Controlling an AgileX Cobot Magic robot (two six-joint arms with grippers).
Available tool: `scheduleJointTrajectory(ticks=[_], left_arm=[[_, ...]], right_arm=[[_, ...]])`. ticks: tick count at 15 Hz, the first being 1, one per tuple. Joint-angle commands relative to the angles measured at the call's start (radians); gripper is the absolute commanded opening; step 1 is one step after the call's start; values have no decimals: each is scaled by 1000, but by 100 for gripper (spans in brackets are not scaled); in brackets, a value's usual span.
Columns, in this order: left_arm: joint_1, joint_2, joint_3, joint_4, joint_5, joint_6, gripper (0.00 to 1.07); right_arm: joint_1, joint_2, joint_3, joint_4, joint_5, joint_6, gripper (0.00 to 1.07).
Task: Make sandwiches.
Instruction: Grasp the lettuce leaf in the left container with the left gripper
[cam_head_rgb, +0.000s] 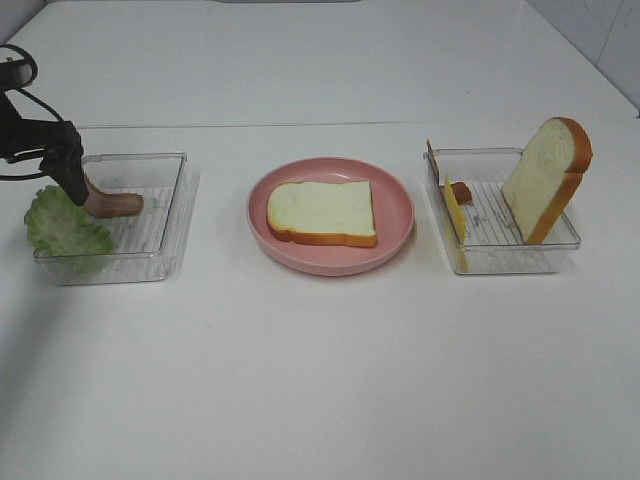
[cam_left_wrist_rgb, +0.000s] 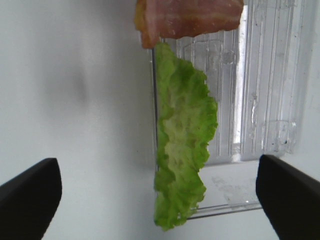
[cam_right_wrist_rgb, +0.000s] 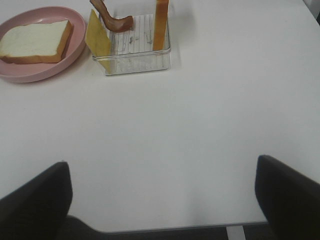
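At the left tray (cam_head_rgb: 168, 232), I see the left gripper (cam_left_wrist_rgb: 159, 197) spread wide above lettuce (cam_left_wrist_rgb: 182, 145), holding nothing. Right gripper (cam_right_wrist_rgb: 162, 200) likewise gapes, empty.

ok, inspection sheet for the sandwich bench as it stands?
Surface: white table, carrying two trays and a plate.
Job's things: flat bread slice on the pink plate; upright bread slice, cheese slice and right bacon strip in the right clear tray; lettuce leaf draped over the wall of the left clear tray, left bacon strip inside.
Clutter: nothing seen.
Grippers: left gripper open above the lettuce; right gripper open over the table.
Cables: black cable looped at the left arm.
Surroundings: pale wall beyond the table.
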Motion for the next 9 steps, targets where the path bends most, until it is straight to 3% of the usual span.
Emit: scheduleJointTrajectory(ticks=[1, 6, 7, 9], left_arm=[[1, 15, 4, -15, -17, 3, 102], [1, 45, 4, -16, -10, 3, 99], [1, 45, 4, -16, -12, 3, 94], [1, 46, 4, -16, -31, -33, 65]], right_arm=[[-4, -29, 2, 0, -4, -2, 96], [-4, -29, 2, 0, -4, -2, 96], [-4, -29, 2, 0, -4, -2, 96], [-4, -29, 2, 0, -4, -2, 96]])
